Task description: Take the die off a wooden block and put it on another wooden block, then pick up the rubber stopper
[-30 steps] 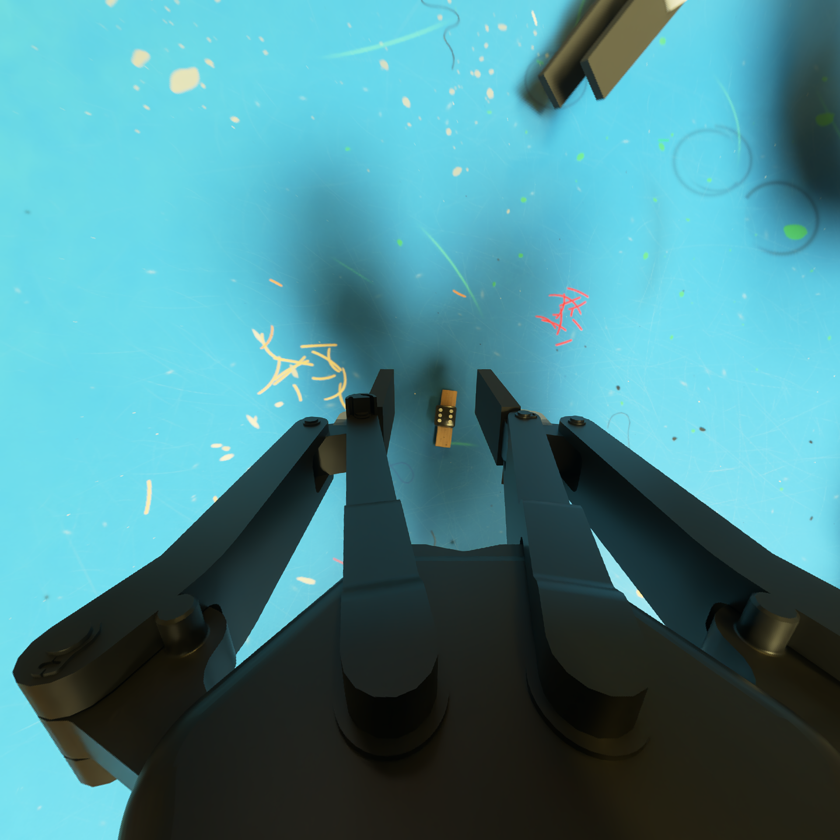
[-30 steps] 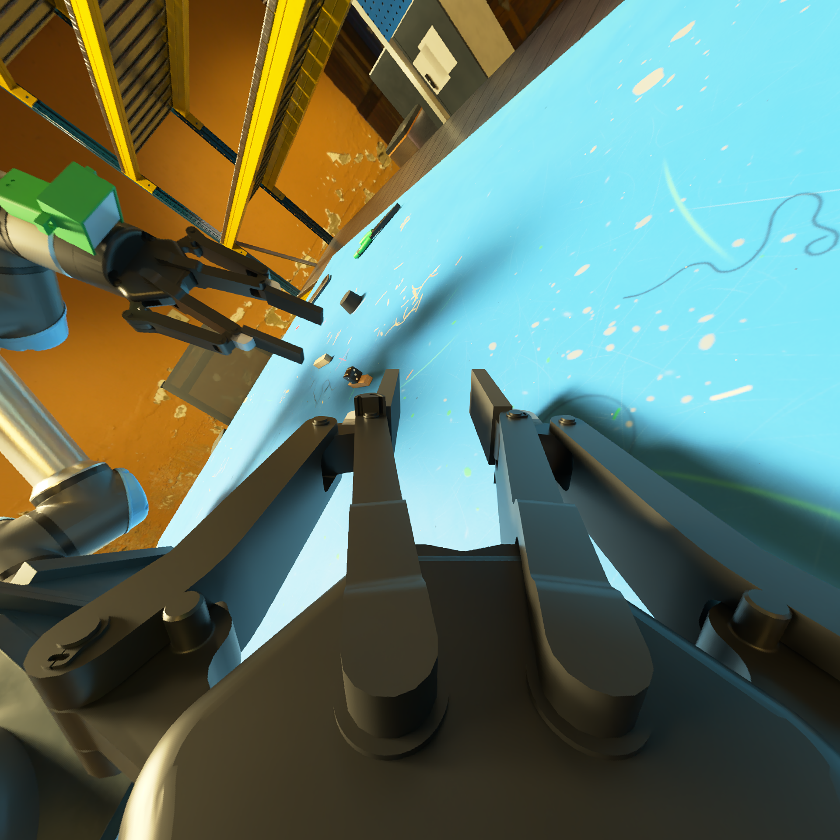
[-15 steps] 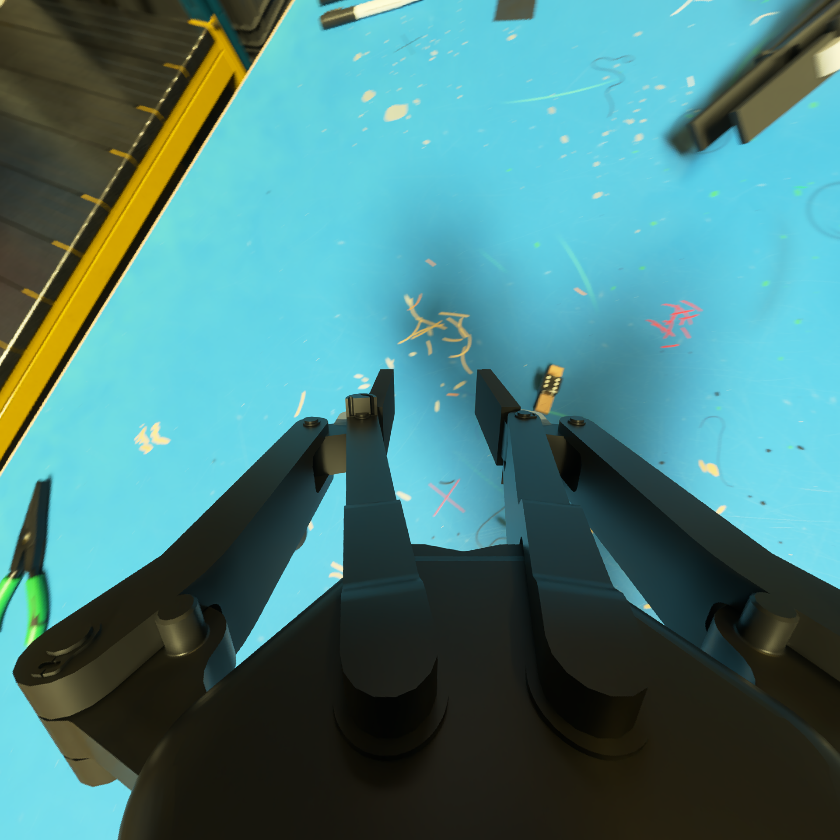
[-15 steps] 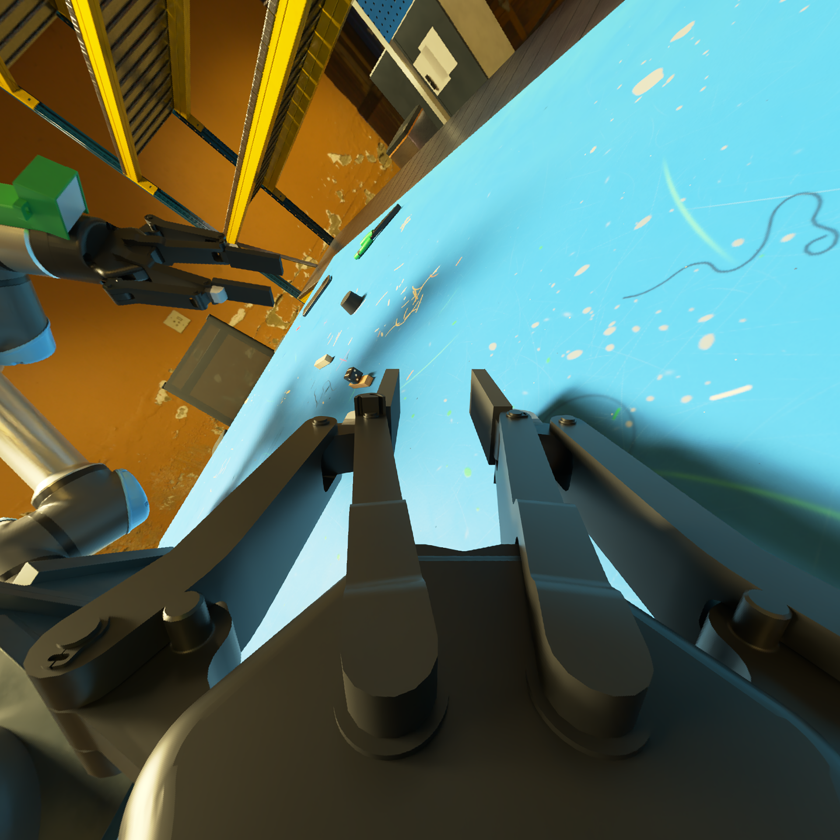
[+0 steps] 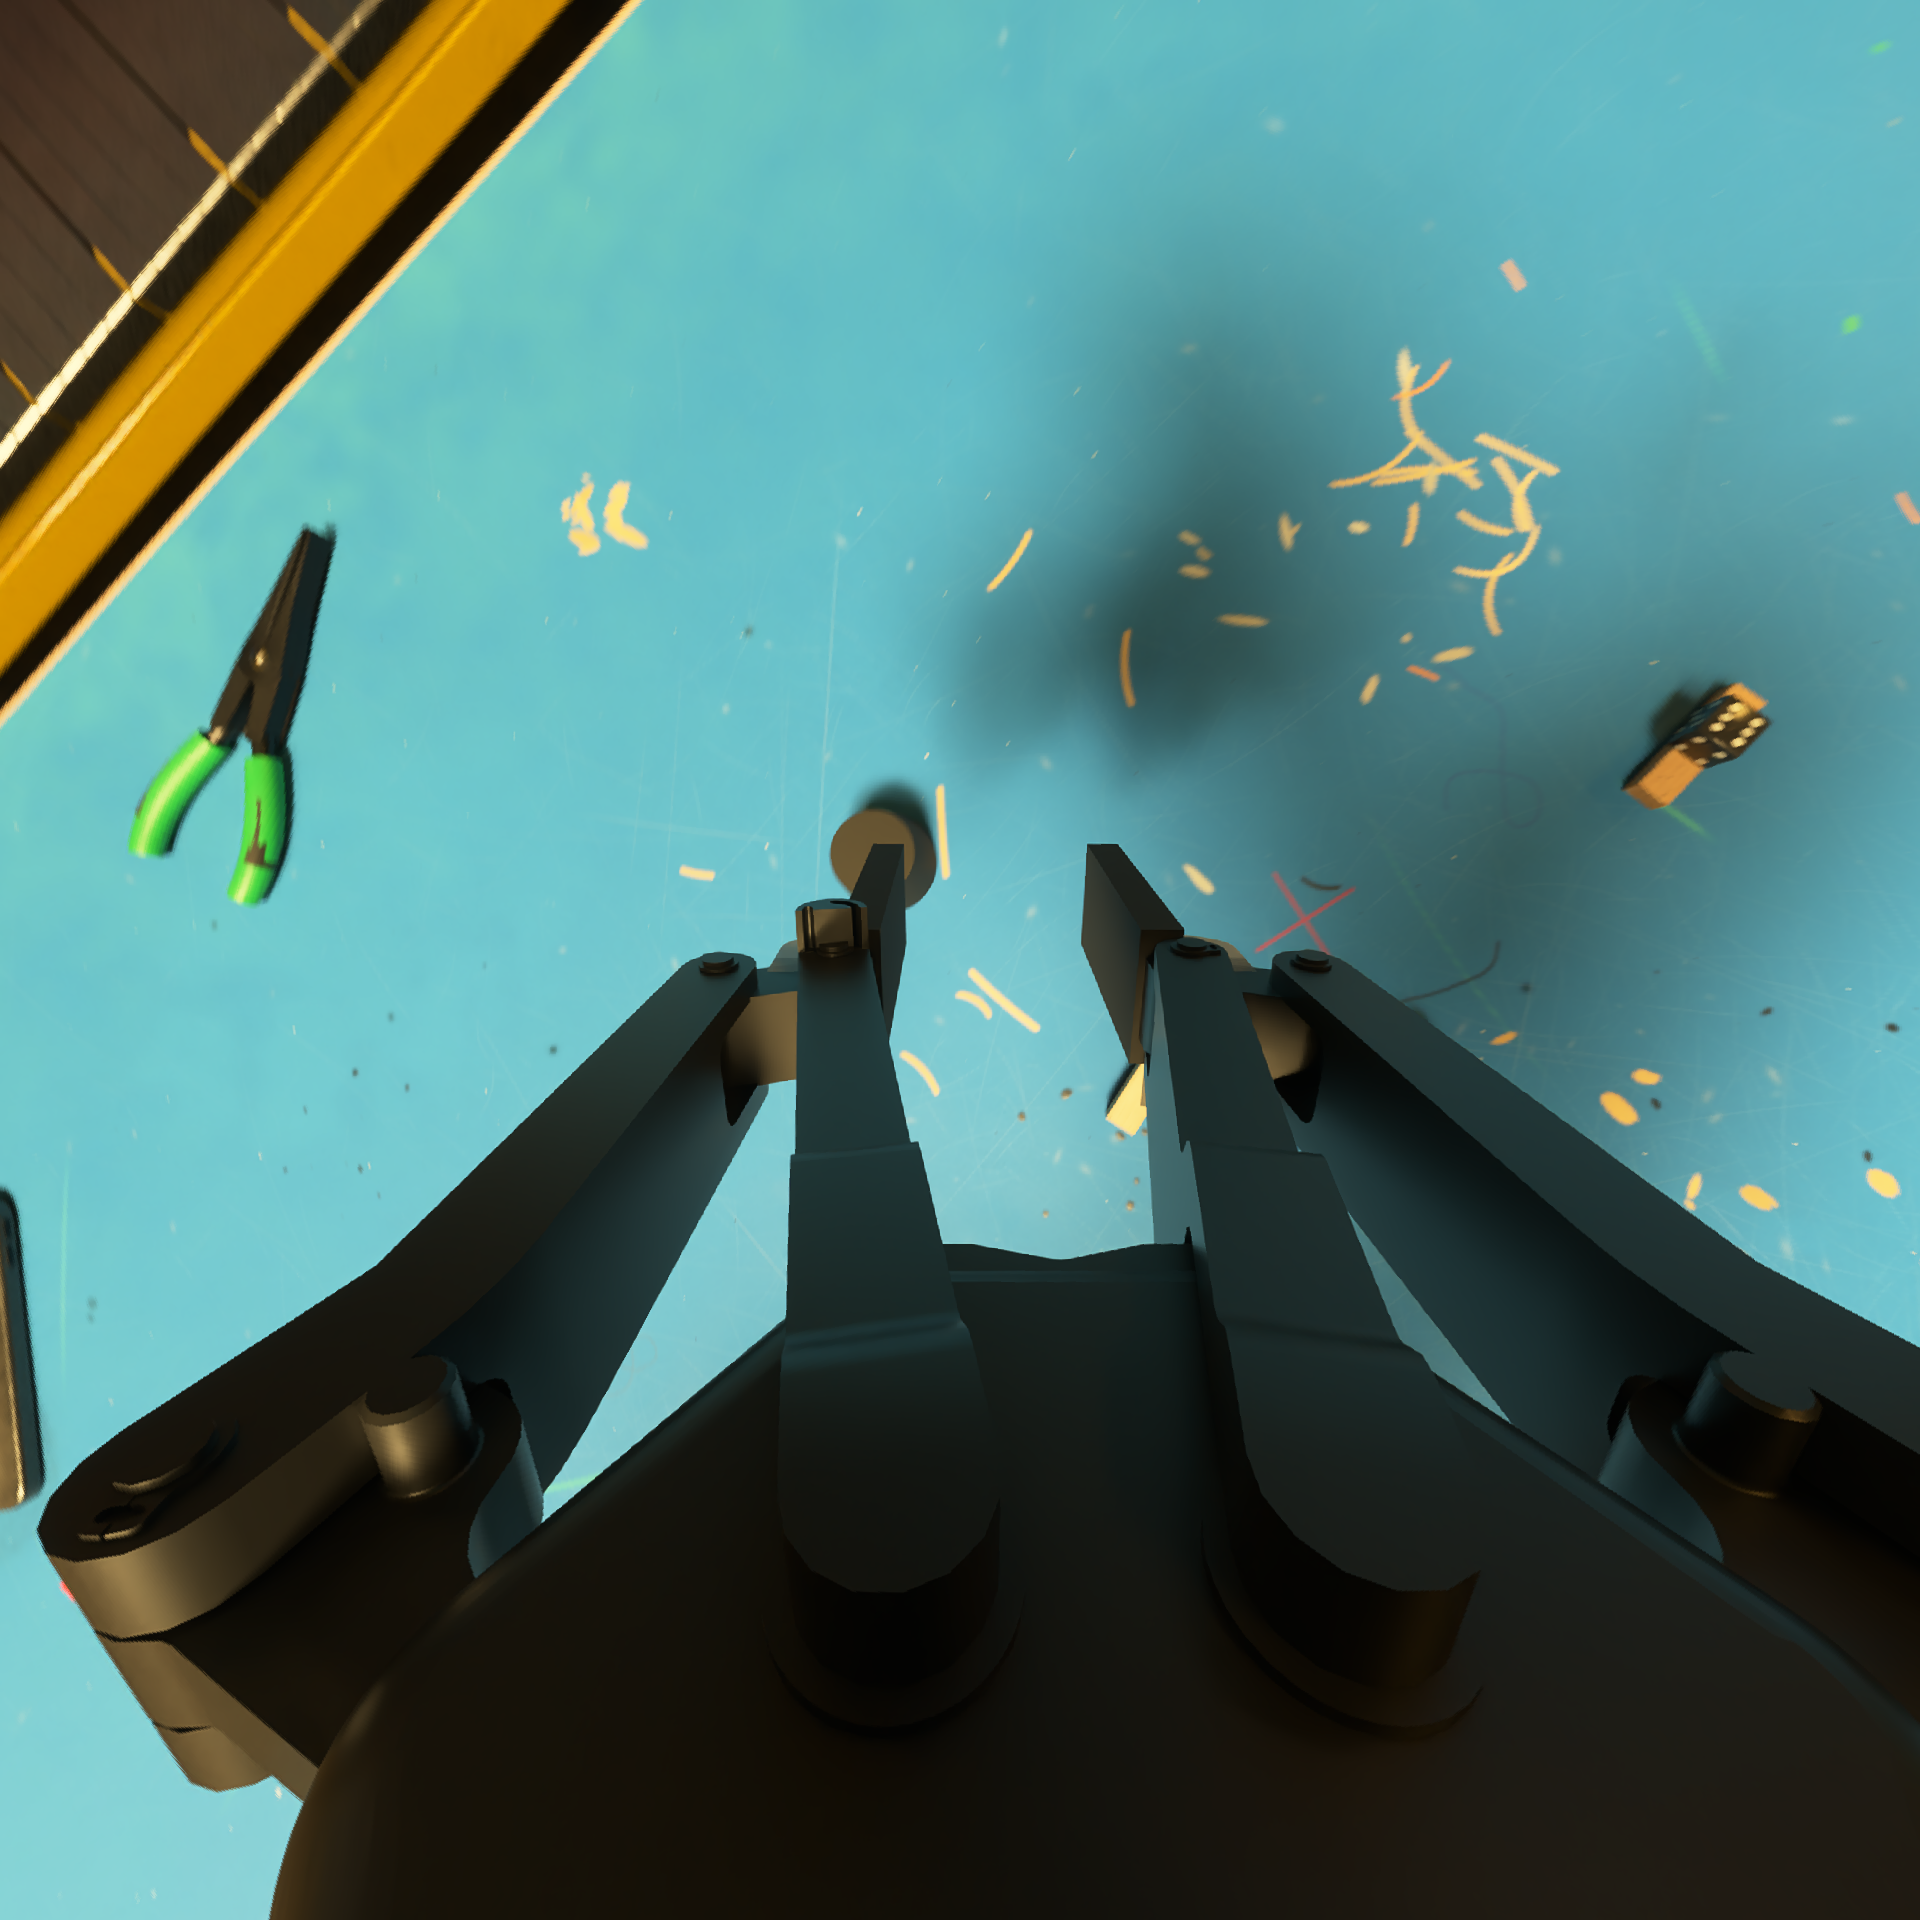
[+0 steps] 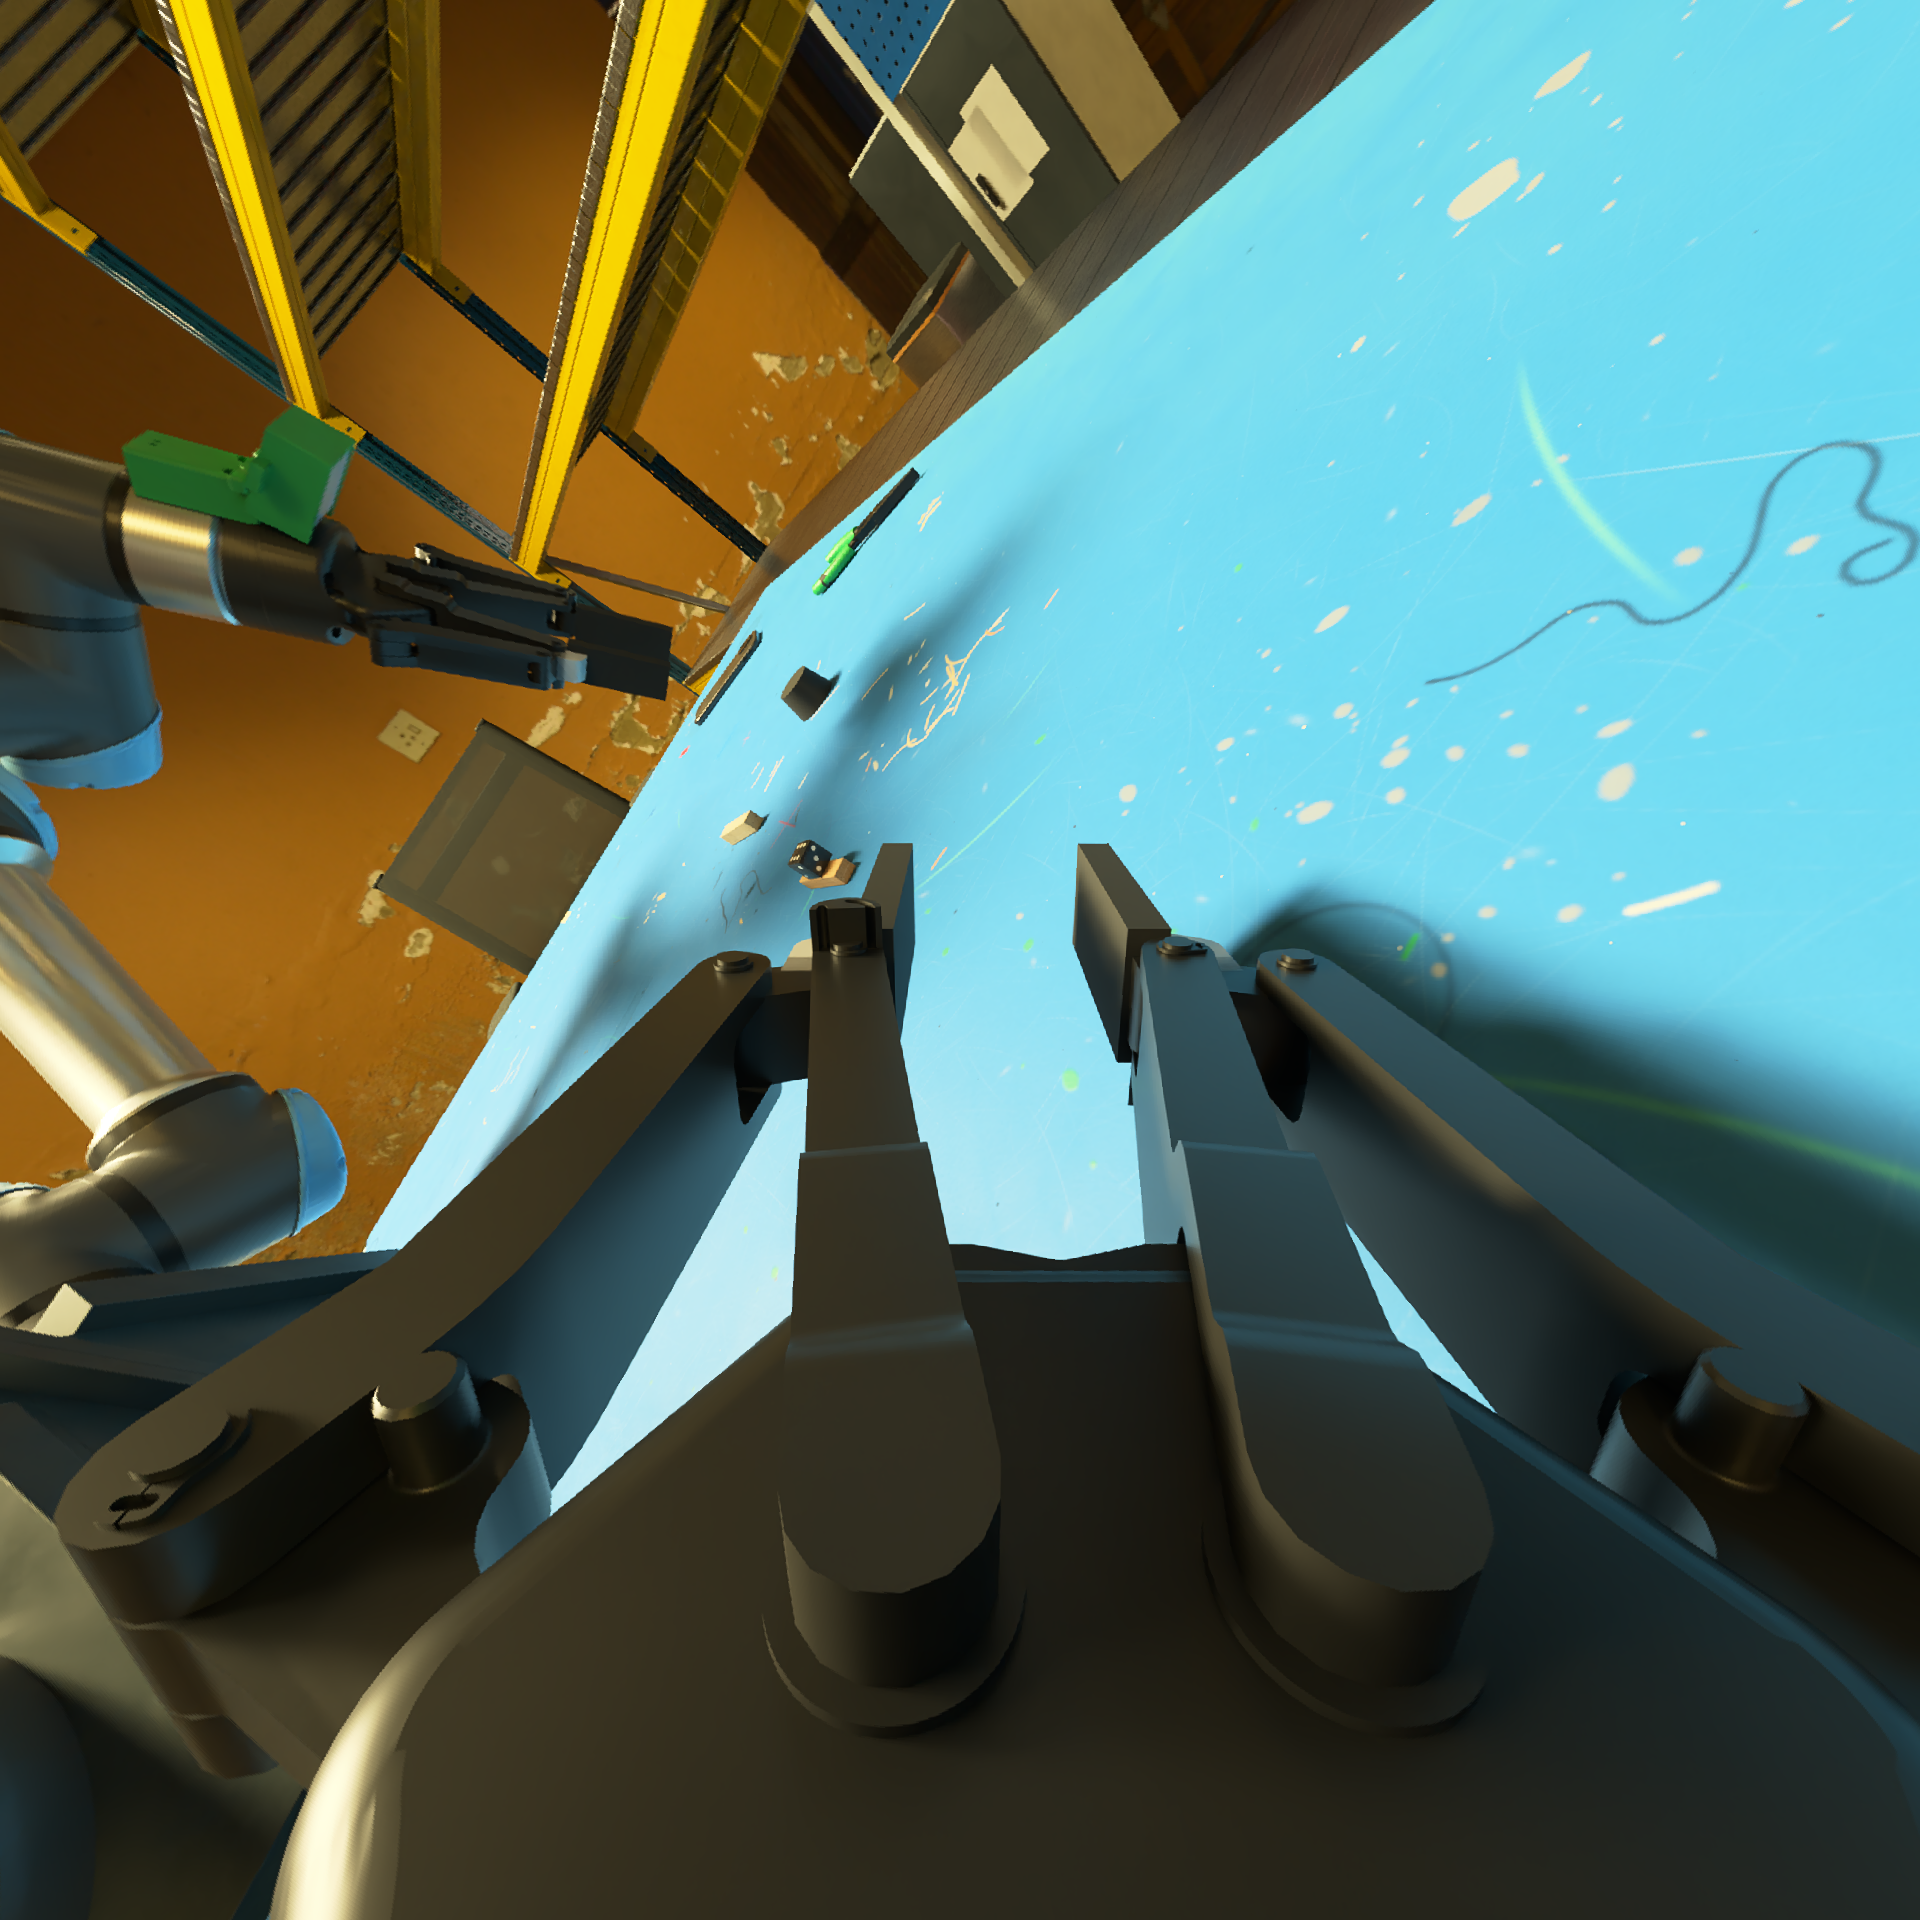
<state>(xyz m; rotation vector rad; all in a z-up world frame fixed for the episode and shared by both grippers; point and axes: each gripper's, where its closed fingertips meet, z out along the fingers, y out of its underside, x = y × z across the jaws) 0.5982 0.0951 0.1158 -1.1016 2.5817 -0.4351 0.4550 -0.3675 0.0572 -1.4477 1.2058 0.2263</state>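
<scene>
A black die (image 5: 1723, 730) sits on a tan wooden block (image 5: 1660, 781) at the right of the left wrist view. The second, paler wooden block (image 5: 1126, 1108) peeks out beside my right finger. The dark round rubber stopper (image 5: 871, 844) stands on the blue table, partly hidden behind my left fingertip. My left gripper (image 5: 992, 883) is open and empty above the table. My right gripper (image 6: 992, 883) is open and empty. The right wrist view shows the die (image 6: 809, 856) on its block (image 6: 834, 873), the other block (image 6: 742, 827), the stopper (image 6: 807, 692) and the left gripper (image 6: 613, 646).
Green-handled pliers (image 5: 241, 727) lie at the left, near the table edge and a yellow rack (image 5: 208, 312). A dark flat object (image 5: 15, 1351) lies at the left edge of the left wrist view. It also shows in the right wrist view (image 6: 727, 675).
The left gripper has swung left, away from the die on its block, which now lies far right in its view. The stopper and pliers have come into view. The right arm has not moved.
</scene>
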